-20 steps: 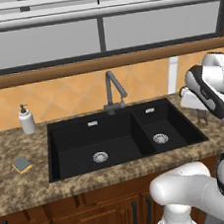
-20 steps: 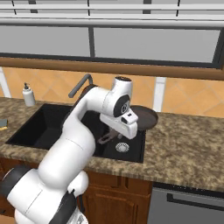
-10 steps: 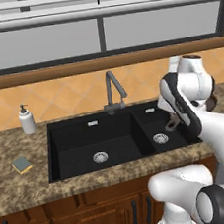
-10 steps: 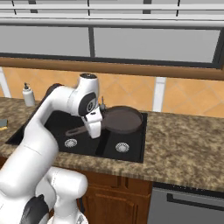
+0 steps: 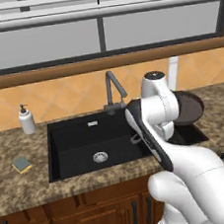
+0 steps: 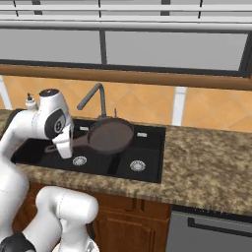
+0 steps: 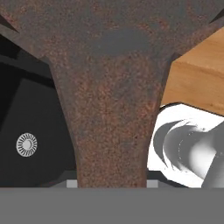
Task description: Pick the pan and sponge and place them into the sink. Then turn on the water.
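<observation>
The pan [image 7: 109, 87] is showing a rough, matt, rust-speckled brown surface like old cast iron. The sink [image 5: 73, 141] is looking matt black and smooth, its drain [image 5: 100, 157] shining like silver metal. The counter [image 6: 206, 167] is appearing as speckled polished granite, the cabinets [image 5: 72, 218] as glossy brown wood. The faucet [image 5: 113, 86] is looking like dull grey metal.

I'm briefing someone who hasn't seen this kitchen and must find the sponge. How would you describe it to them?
Start at the black sink in the granite counter and look to its left. There the sponge lies flat about midway between the counter's front edge and the wall. It is a small yellow block with a grey-blue top, unlike the upright white soap bottle behind it by the wall.
</observation>
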Motion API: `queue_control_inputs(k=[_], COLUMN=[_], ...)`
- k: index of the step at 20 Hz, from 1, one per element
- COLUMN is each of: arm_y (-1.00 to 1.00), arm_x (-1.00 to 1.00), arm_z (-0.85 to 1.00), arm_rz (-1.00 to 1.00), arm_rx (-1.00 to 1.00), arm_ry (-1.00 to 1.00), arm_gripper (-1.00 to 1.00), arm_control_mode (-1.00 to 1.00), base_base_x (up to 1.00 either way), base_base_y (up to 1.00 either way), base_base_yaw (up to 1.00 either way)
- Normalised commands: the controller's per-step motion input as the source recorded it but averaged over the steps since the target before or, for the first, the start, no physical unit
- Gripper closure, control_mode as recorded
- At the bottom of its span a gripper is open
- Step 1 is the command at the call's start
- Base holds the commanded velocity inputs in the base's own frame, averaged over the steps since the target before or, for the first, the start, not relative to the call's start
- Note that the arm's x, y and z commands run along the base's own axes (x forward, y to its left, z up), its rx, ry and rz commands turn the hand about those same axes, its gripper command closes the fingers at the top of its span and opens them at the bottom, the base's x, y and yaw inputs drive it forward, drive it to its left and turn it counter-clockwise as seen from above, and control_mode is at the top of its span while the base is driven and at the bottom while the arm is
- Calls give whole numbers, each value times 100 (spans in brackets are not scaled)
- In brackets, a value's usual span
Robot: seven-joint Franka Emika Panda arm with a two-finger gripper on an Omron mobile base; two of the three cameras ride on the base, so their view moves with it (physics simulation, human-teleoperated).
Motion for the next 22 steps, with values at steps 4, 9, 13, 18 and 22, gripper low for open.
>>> queue_control_inputs(k=[4,9,13,18,22], arm_y=[100,100,100,84,49], arm_x=[31,50,65,81,75], arm_z=[-9,-15,-23,-40,-44], arm_rz=[-5,-4,-6,-4,-7], arm_rx=[-3,-1,-1,0,-6], arm_ry=[9,5,5,13,3], arm_gripper=[100,100,100,100,100], arm_control_mode=[-100,-100,-100,-100,-100], base_base_x=[0,0,0,0,0], base_base_y=[0,0,0,0,0], base_base_yaw=[0,0,0,0,0])
